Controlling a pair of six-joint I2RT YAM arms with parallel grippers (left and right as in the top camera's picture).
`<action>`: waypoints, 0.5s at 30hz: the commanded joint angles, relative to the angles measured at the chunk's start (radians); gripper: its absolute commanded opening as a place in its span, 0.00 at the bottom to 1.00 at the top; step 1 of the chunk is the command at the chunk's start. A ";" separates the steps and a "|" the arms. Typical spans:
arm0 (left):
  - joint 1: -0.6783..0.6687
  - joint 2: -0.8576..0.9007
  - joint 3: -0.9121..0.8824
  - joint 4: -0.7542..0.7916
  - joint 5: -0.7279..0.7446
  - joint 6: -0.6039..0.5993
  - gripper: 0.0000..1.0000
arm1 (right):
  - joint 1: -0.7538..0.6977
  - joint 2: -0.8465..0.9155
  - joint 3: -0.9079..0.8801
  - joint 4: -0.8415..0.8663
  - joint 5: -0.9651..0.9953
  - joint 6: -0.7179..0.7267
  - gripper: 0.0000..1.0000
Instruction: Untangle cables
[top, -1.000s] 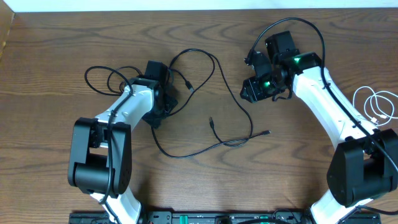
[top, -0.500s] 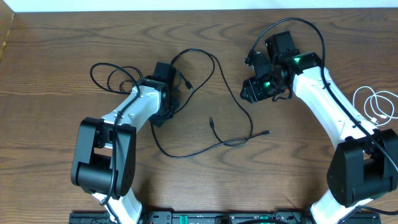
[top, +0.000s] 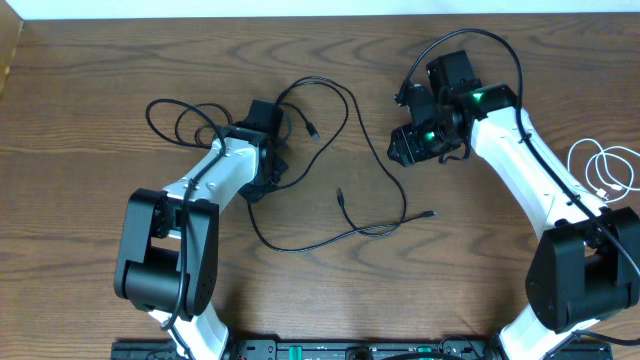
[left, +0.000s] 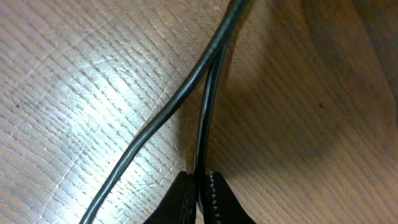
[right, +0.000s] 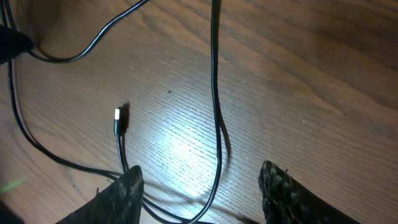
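The long black cable (top: 290, 249) sprawls across the middle of the table, with loops at the far left (top: 180, 122). My left gripper (top: 258, 190) is shut on a strand of this black cable (left: 208, 106). The strand is pinched between the jaws (left: 200, 190), and a second strand crosses beside it. My right gripper (top: 408, 148) hovers open over the cable's right part. Its two fingers stand wide apart (right: 202, 199), and a strand (right: 216, 93) and a plug end (right: 119, 119) lie on the wood below. The white cable (top: 605, 170) lies coiled at the right edge.
Two more plug ends of the black cable lie at mid-table (top: 340, 195) and to the right (top: 430, 212). The table's back edge (top: 300, 14) runs along the top of the overhead view. Both arm bases stand at the front corners.
My left gripper moved slightly right, then shut on the black cable. The loops at the left and the plug near the left wrist shifted a little. The right arm stayed put.
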 joint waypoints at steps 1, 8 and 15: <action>0.000 -0.069 0.044 -0.001 0.004 0.114 0.07 | 0.011 0.006 0.006 -0.004 0.005 -0.001 0.55; 0.000 -0.328 0.142 0.101 0.375 0.387 0.07 | 0.011 0.006 0.006 0.004 0.005 -0.001 0.55; 0.000 -0.480 0.142 0.167 0.535 0.434 0.08 | 0.011 0.006 0.006 0.015 -0.055 -0.002 0.62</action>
